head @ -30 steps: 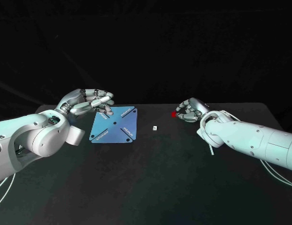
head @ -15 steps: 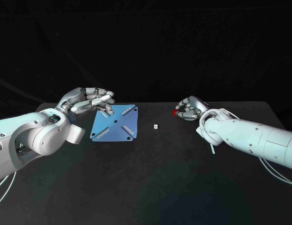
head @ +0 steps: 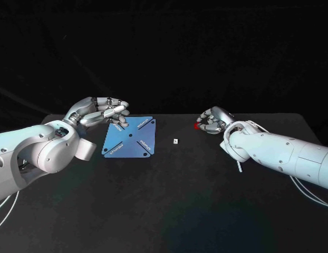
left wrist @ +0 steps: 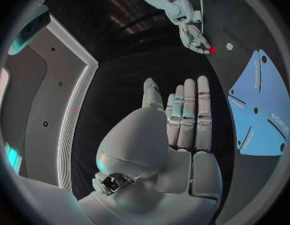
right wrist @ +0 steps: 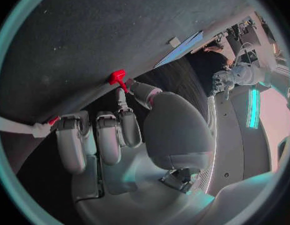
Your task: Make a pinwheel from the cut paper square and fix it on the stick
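Paper [head: 129,139] on table [head: 172,200], left hand [head: 99,112] by its far-left corner. Small piece [head: 176,141] near its right; beyond, right hand [head: 212,122] with pin [head: 195,127].

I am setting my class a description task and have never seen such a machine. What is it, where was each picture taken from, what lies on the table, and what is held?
It is a robot with two white arms ending in silver hands. One picture looks down from its head; the two round ones come from cameras at its wrists. On the black table lie a cut blue paper square and a tiny white piece. The left hand is by the paper's far corner, holding nothing. The right hand pinches a small red piece, perhaps a pin.
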Available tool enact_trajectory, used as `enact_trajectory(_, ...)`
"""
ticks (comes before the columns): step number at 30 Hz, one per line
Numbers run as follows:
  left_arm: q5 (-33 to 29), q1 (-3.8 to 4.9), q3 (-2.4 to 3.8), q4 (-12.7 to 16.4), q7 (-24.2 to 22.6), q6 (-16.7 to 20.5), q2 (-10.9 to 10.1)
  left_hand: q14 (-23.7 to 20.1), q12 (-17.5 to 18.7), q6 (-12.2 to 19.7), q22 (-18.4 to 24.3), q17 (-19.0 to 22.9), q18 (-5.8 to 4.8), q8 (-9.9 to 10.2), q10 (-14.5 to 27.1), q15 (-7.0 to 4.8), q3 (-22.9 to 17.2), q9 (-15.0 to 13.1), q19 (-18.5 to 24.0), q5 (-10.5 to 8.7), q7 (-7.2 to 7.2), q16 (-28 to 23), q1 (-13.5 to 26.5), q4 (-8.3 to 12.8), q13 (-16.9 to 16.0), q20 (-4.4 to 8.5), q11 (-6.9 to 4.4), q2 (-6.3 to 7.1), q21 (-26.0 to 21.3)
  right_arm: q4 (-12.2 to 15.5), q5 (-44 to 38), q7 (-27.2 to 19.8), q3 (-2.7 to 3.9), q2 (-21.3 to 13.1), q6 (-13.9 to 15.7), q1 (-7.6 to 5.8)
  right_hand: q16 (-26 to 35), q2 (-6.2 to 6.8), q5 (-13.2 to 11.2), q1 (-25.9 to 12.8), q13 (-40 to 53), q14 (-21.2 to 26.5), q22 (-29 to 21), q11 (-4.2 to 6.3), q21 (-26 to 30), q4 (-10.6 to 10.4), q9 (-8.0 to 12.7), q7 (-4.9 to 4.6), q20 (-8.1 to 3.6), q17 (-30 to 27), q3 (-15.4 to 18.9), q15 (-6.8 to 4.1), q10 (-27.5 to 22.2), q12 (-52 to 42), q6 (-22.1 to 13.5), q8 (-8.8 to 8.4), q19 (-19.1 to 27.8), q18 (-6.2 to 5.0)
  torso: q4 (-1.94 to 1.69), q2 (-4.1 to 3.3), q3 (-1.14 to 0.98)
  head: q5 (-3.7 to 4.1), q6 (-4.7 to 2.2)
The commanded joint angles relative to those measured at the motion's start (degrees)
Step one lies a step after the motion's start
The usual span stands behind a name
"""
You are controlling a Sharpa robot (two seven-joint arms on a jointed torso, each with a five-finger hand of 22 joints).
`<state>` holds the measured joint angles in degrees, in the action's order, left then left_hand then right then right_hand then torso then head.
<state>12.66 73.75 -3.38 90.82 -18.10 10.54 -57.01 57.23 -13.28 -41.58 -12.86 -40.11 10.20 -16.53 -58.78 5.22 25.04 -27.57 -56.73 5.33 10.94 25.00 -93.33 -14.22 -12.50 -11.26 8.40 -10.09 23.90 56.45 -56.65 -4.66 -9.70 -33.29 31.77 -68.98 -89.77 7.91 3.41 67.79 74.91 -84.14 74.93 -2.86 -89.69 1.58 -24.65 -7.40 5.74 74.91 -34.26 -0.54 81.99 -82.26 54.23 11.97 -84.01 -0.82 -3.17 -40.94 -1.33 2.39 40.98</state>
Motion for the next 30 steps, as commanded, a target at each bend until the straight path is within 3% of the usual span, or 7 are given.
enact_trajectory(1,0.2,0.04,0.04,0.2,-0.3,-0.8,0.1,0.5,0.4,0.2,0.1,0.1,0.08,-0.3,-0.3,-0.01,1.1,0.0,-0.4,-0.35,1.01,-0.2,0.1,0.4,0.1,0.12,-0.02,-0.49,-0.3,-0.2,-0.4,-0.4,0.02,0.2,-0.7,-0.04,-0.2,-0.67,-0.2,0.0,5.7,-5.9,15.1,-0.03,-0.3,0.1,-0.1,-0.02,-0.46,15.1,-0.2,-0.38,0.3,-0.3,0.5,0.24,-6.0,0.82,0.03,0.02,-0.03,0.00,0.12)
enact_trajectory(18,0.2,0.04,0.04,0.2,-0.1,-0.9,0.0,0.5,0.4,0.2,0.2,0.2,0.09,-0.4,-0.3,-0.01,1.1,0.0,-0.5,-0.44,0.99,-0.3,0.0,0.6,0.1,0.12,-0.03,-0.50,-0.4,-0.5,-0.4,-0.4,0.02,0.6,-0.8,-0.03,-0.2,-0.68,-0.3,0.0,5.8,-5.9,15.1,0.01,-0.3,0.1,-0.1,0.03,-0.51,15.1,-0.1,-0.43,0.4,-0.4,0.7,0.30,-6.0,0.82,0.03,-0.01,-0.02,-0.11,0.43)
enact_trajectory(30,0.2,0.05,0.05,0.2,0.1,-0.9,-0.2,0.5,0.4,0.2,0.2,0.2,0.09,-0.5,-0.3,-0.01,1.1,0.0,-0.5,-0.47,0.99,-0.3,0.0,0.6,0.1,0.11,-0.03,-0.52,-0.5,-0.8,-0.5,-0.2,0.02,0.8,-1.1,-0.02,-0.2,-2.28,-0.4,1.0,6.3,-5.9,15.1,1.14,-0.3,0.9,-1.2,1.37,-1.34,15.1,0.0,-1.36,0.9,-0.7,3.8,2.05,-6.0,0.82,-0.01,-0.05,-0.04,-0.21,0.75)
